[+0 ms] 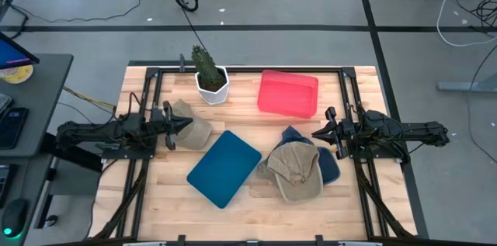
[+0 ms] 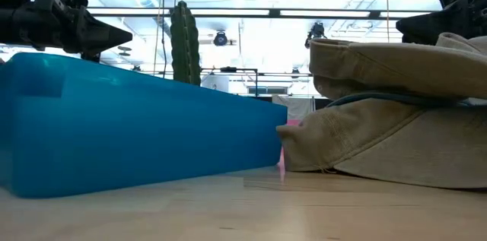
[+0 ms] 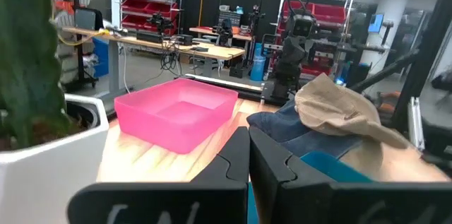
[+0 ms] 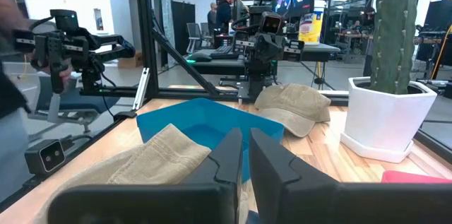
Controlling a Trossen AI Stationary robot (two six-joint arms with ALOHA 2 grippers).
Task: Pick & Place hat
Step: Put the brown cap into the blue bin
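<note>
Three hats on the table. Tan cap [image 1: 297, 170] sits at roughly 4 o'clock from table centre, piled over a navy cap [image 1: 330, 164] that peeks out at its 1–3 o'clock side; bill appears to point toward 6 o'clock, long axis about 12–6. Second tan cap [image 1: 192, 129] lies at 9 o'clock from centre, just beside the left gripper [image 1: 186, 124], long axis about 10–4; bill direction not clear from above.

Blue bin [image 1: 224, 168] sits tilted between the two cap groups, touching the tan cap's edge. Pink bin [image 1: 288, 93] at 1 o'clock, potted cactus [image 1: 209, 75] at 11 o'clock.

View differences: the low view shows the stack's layering, a navy edge [image 2: 380, 97] sandwiched between tan folds, which the high view flattens. The right wrist view shows the second tan cap [image 4: 293, 107] crown up, beyond the blue bin. The left wrist view shows the tan cap draped over the navy one [image 3: 282, 128].

Left gripper fingers closed, tips together, holding nothing. Right gripper [image 1: 316, 133] at 3 o'clock, beside the stack, fingers nearly together with a thin gap, empty.
</note>
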